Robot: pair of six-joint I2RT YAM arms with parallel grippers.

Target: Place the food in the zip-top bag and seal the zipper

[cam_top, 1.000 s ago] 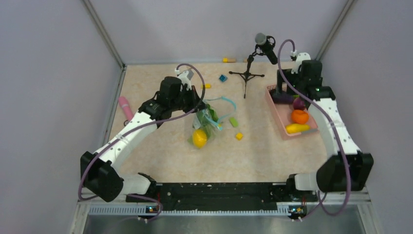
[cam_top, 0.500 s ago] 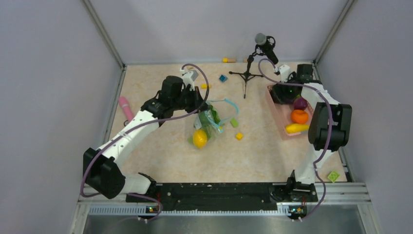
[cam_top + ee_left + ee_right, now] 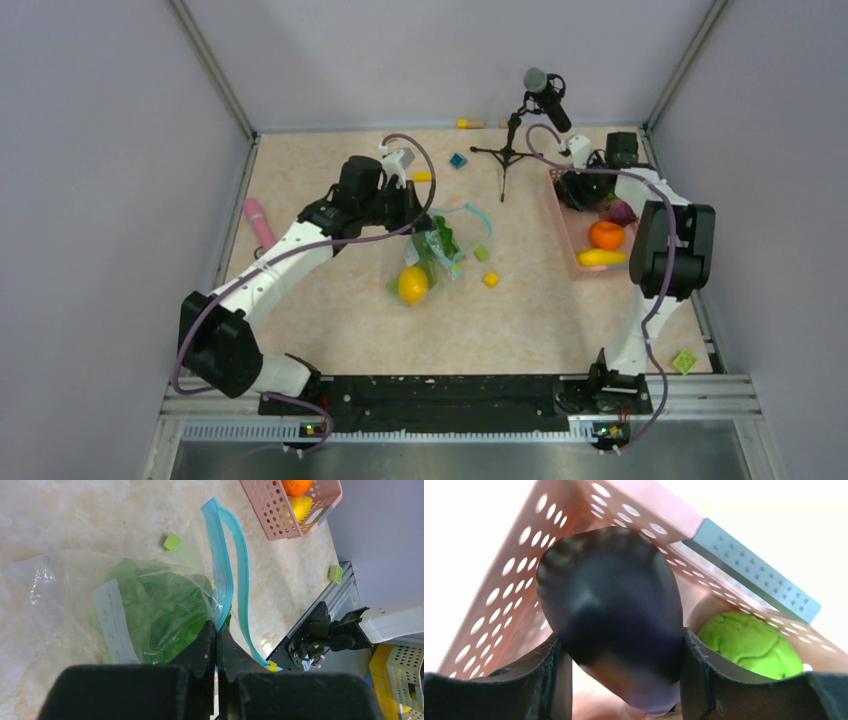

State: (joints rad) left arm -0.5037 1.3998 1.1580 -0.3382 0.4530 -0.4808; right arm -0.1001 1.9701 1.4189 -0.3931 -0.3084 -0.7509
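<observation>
Dark-purple glossy eggplant (image 3: 614, 615) sits gripped in the right claw (image 3: 624, 680); left claw (image 3: 215, 630) pinches the teal zipper (image 3: 226, 575).

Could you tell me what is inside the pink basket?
An orange, a yellow piece, a magenta piece, a green cabbage and the dark eggplant, flanked by the right gripper. Anything beneath the eggplant is hidden.
</observation>
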